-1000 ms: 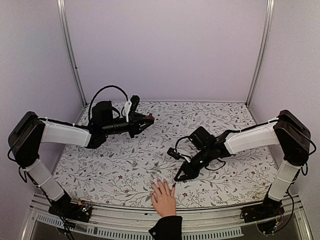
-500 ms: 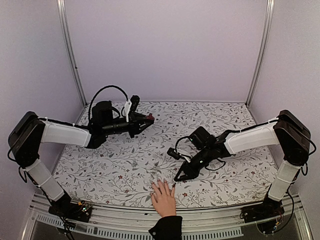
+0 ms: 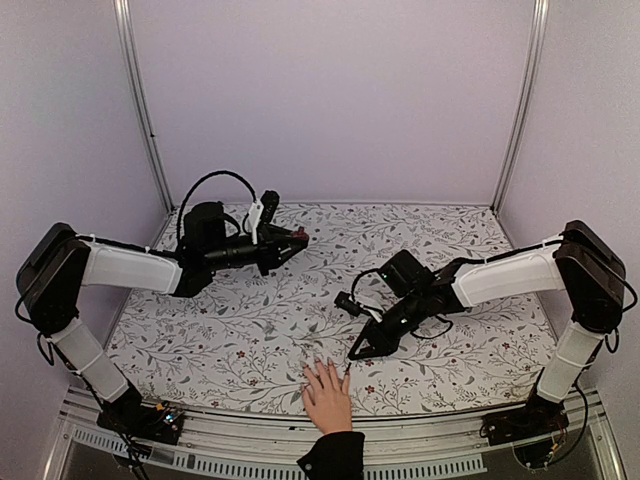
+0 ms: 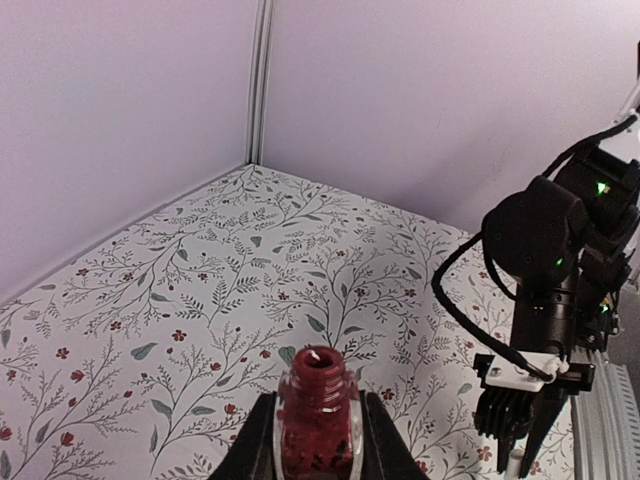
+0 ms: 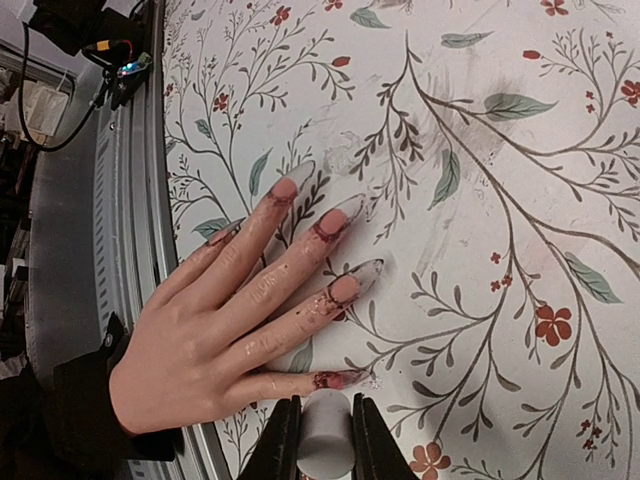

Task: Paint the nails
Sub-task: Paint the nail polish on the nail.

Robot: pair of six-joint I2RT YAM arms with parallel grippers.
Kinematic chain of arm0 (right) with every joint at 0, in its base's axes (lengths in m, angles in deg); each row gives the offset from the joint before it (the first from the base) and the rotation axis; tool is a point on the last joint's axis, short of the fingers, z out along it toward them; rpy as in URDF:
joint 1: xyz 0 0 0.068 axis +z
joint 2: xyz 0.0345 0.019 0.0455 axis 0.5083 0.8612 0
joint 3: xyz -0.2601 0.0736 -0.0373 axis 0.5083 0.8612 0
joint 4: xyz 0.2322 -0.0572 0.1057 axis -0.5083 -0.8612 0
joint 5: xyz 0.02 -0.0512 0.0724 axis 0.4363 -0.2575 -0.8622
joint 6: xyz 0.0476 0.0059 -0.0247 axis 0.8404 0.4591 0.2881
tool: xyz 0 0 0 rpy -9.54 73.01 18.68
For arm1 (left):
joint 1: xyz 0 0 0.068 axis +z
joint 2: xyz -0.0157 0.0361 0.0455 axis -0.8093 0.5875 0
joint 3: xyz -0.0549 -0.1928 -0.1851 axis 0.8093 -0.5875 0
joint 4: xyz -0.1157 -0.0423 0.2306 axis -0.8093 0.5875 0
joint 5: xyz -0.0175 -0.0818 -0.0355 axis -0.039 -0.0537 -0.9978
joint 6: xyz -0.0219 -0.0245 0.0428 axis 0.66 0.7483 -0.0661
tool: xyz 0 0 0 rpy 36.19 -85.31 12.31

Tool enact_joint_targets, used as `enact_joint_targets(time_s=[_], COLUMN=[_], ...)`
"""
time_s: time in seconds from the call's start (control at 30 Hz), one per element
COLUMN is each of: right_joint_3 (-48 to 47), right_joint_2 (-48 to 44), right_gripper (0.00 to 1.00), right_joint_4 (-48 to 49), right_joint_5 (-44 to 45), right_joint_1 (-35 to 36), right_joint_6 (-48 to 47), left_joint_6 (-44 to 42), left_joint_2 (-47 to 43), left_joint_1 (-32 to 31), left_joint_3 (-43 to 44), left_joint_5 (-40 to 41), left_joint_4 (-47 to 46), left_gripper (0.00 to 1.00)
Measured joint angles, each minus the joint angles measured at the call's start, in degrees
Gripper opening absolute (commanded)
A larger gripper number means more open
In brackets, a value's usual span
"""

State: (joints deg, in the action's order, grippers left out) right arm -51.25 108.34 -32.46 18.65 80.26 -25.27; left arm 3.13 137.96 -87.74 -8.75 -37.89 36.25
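A light-skinned hand [image 3: 327, 397] with a black cuff lies flat at the table's front edge. In the right wrist view its long pale nails [image 5: 344, 213] are smeared with dark red, most of all the nearest one [image 5: 345, 379]. My right gripper [image 5: 325, 432] is shut on a white cap [image 5: 325, 440] just beside that finger; the brush under the cap is hidden. In the top view the right gripper [image 3: 358, 350] hovers just right of the fingertips. My left gripper [image 4: 318, 440] is shut on an uncapped dark-red bottle [image 4: 318, 405], held upright above the back left of the table [image 3: 297, 238].
The table carries a floral-print cloth [image 3: 250, 320]. A metal rail [image 5: 100, 250] runs along its front edge under the wrist. Lilac walls close in the back and sides. The right arm [image 4: 545, 270] shows at the right of the left wrist view.
The right wrist has shifted very slightly up beside the hand. The left arm, the bottle and the hand have not moved.
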Motion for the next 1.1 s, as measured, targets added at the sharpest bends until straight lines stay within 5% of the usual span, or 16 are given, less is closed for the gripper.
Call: enact_joint_targets(time_s=[1.1], right_joint_3=[-0.35], right_joint_2=[1.38], right_gripper=[0.00], right_joint_4=[-0.85], right_joint_5=[0.04], right_joint_1=[0.00], right_joint_6=[0.00], left_joint_6=[0.00], left_joint_2=[0.00], left_joint_1=[0.00], left_joint_3=[0.00], left_joint_5=[0.00], left_joint_4=[0.02], left_gripper=[0.00])
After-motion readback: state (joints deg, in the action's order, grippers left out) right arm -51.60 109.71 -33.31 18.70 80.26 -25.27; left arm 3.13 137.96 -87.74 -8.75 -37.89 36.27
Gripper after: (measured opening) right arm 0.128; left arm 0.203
